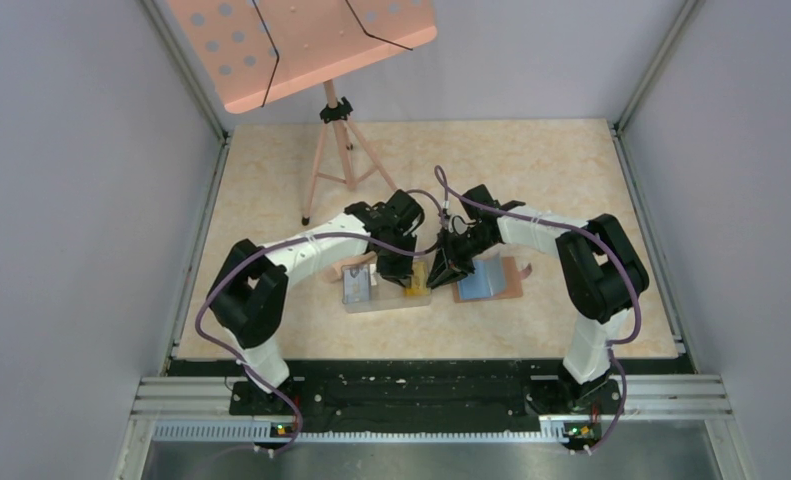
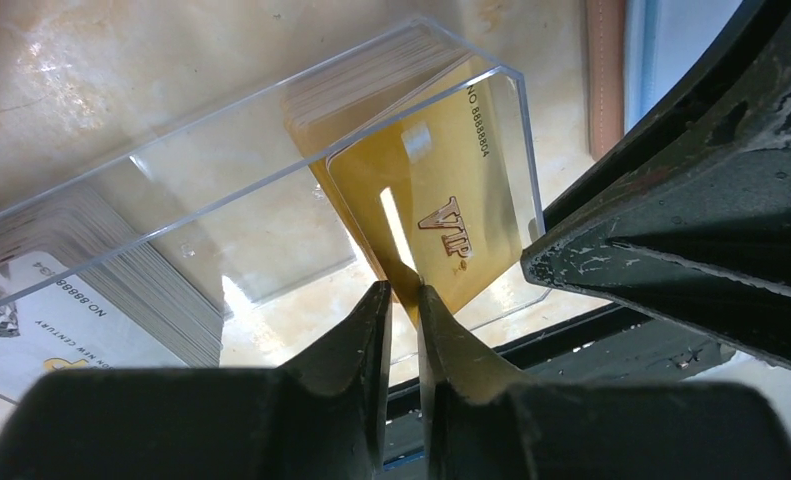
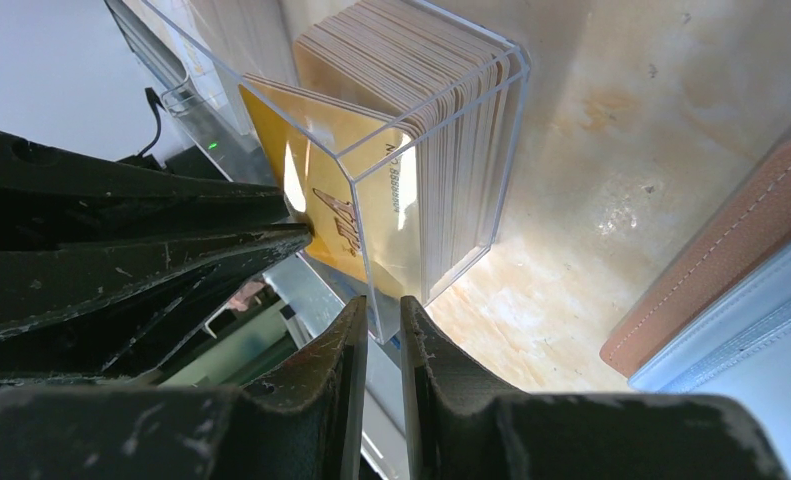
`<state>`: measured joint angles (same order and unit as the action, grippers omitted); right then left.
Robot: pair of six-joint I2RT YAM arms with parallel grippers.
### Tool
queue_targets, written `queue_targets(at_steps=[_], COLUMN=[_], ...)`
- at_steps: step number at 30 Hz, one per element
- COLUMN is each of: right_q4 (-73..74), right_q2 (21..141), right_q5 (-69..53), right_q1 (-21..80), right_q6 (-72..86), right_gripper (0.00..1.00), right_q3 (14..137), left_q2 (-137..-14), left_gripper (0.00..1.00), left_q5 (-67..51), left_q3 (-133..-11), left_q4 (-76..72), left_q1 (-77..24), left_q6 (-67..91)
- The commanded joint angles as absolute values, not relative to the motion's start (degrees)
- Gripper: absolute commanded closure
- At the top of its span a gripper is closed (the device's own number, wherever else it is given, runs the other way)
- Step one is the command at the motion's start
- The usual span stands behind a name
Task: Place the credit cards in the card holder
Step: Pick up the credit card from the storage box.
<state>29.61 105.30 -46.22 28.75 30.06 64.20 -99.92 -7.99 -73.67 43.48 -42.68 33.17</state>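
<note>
A clear card holder (image 1: 386, 295) lies on the table between my two grippers. At its left end is a stack of pale grey-blue credit cards (image 2: 71, 310), at its right end a stack of yellow-orange cards (image 3: 421, 60). My left gripper (image 2: 403, 290) is still slightly open around the lower corner of a gold "VIP" card (image 2: 441, 200), which stands tilted inside the holder in front of the yellow stack. My right gripper (image 3: 382, 305) is closed around the holder's clear end wall (image 3: 441, 140) at its corner. The two grippers (image 1: 403, 270) (image 1: 443, 272) sit close together.
A brown wallet (image 1: 493, 280) with a blue inside lies open just right of the holder, also in the right wrist view (image 3: 731, 250). A pink perforated board (image 1: 301, 45) on a tripod (image 1: 336, 160) stands at the back left. A black rail (image 1: 411, 395) runs along the near edge.
</note>
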Motion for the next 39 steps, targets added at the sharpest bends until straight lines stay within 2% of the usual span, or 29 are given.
queue_targets(at_steps=[1, 20, 32, 39], right_q4=[28.3, 28.4, 28.3, 28.4], right_q2=[106.0, 106.2, 106.2, 106.1], right_q5=[-47.3, -47.2, -47.4, -47.5], right_q1=[29.8, 29.8, 29.8, 29.8], right_q6=[30.1, 30.1, 30.0, 29.9], right_gripper=[0.82, 0.82, 0.82, 0.82], right_q3=[64.6, 64.6, 64.6, 64.6], left_q2=[-101.0, -108.2, -104.1, -100.4], left_gripper=[0.79, 0.79, 0.94, 0.97], left_q5=[-8.6, -6.0, -8.4, -8.9], left_q3=[-76.4, -84.7, -82.9, -79.1], left_q4=[42.5, 50.8, 46.6, 42.6], left_q1=[-43.5, -45.9, -46.0, -45.6], left_q6=[32.0, 26.0, 28.7, 31.9])
